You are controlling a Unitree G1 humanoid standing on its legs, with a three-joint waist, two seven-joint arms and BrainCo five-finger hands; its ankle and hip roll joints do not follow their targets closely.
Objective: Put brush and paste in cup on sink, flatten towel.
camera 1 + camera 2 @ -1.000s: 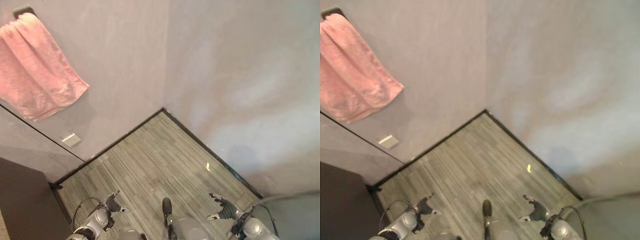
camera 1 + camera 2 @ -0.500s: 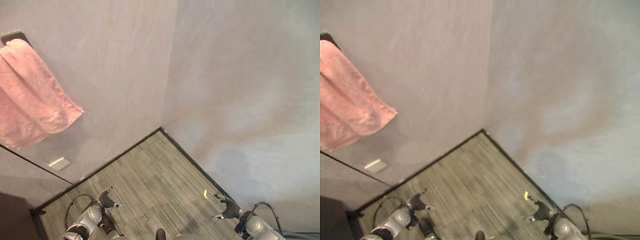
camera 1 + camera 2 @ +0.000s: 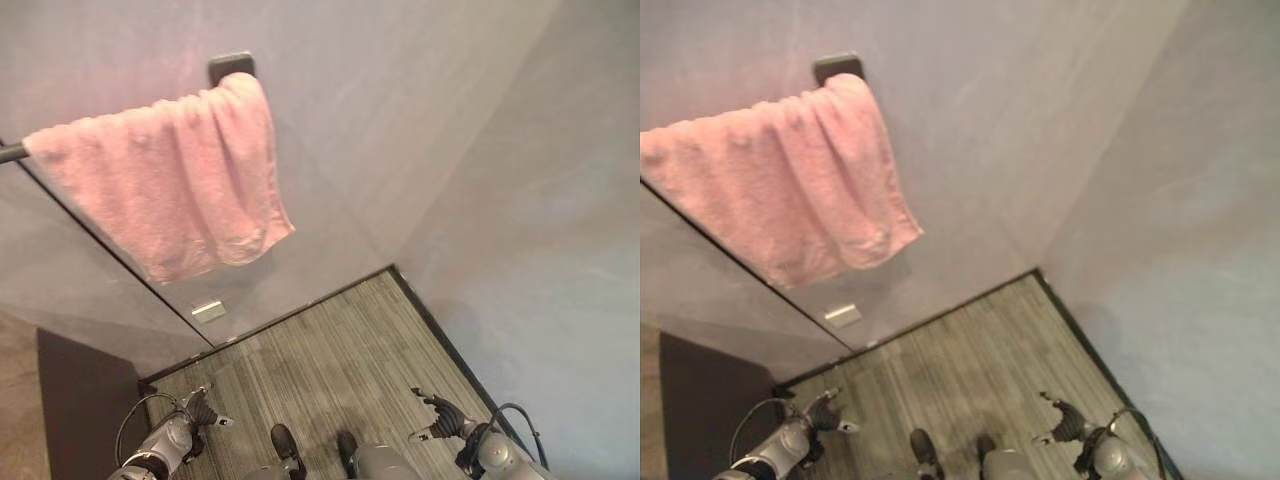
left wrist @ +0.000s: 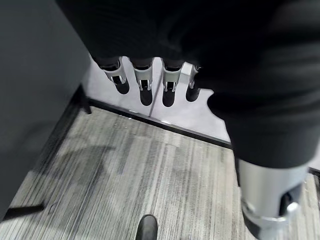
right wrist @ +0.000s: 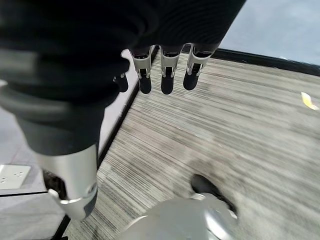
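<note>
A pink towel hangs bunched and creased over a dark rail on the grey wall, up and to the left. My left hand hangs low at the lower left, open and holding nothing; its fingers show straight in the left wrist view. My right hand hangs low at the lower right, open and empty, with its fingers straight above the striped floor.
A wall corner lies ahead to the right, with a dark skirting along the grey striped floor. A dark cabinet stands at the lower left. A small white outlet plate sits low on the wall.
The whole picture has shifted: the camera has turned left, so the towel now sits nearer the middle. Both hands stay low and open.
</note>
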